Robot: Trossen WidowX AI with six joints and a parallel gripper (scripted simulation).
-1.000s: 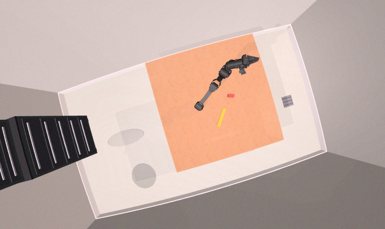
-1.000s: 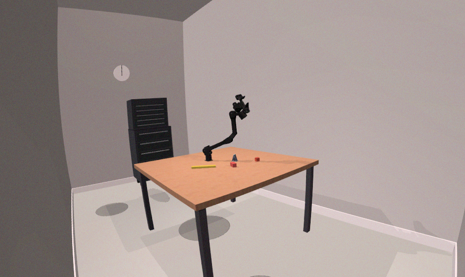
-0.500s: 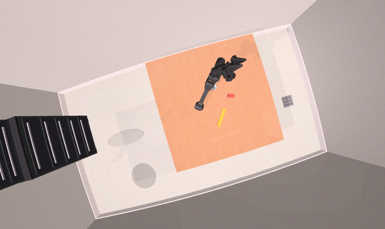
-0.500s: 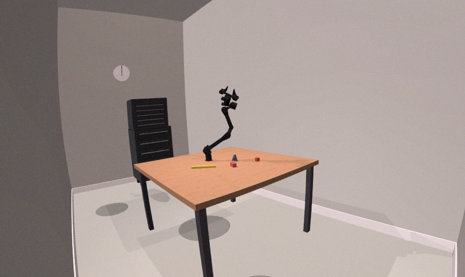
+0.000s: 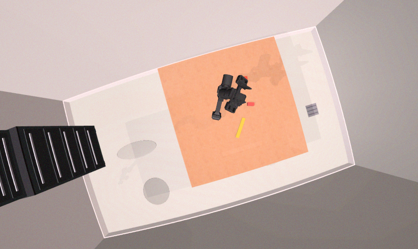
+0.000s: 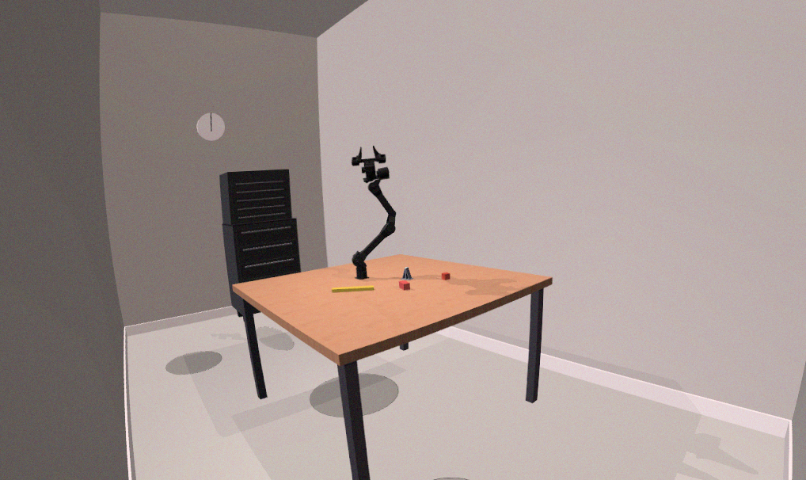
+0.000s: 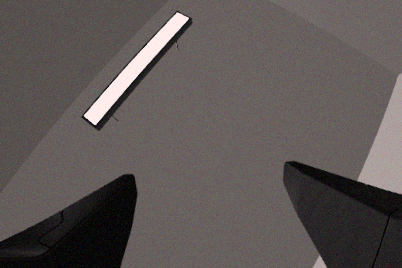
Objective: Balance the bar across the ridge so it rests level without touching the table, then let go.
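The bar [image 5: 240,127] [image 6: 352,289] lies flat on the tabletop [image 5: 213,162] [image 6: 394,315], off the ridge [image 6: 406,273] and apart from it. It is yellow, straight and narrow. In the top view it runs at a slant, one end towards the nearer red block [image 5: 251,104] [image 6: 404,285]; in the exterior view it lies to the left of that block, in front of the arm's foot.

The ridge stands upright on the tabletop, narrow at the top and wider below, grey-blue as far as its small size lets me tell. It shows in the exterior view just behind the nearer red block; from above, the arm [image 5: 219,106] [image 6: 374,239] covers the place where it stands. The other red block [image 5: 245,77] [image 6: 445,276] sits further off, to the right of the ridge in the exterior view, and is partly covered by the arm in the top view.

The claw [image 5: 248,95] [image 6: 367,148] [image 7: 210,178] is spread, its two dark fingers well apart. It is high above the tabletop, well apart from the bar, and in the exterior view its fingertips point upward. The wrist view looks past both fingers to a bright oblong lamp [image 7: 137,69] on a grey surface. A black cabinet [image 5: 62,151] [image 6: 260,193] stands beyond the tabletop in the exterior view, with a round clock [image 6: 211,127] on the wall above it
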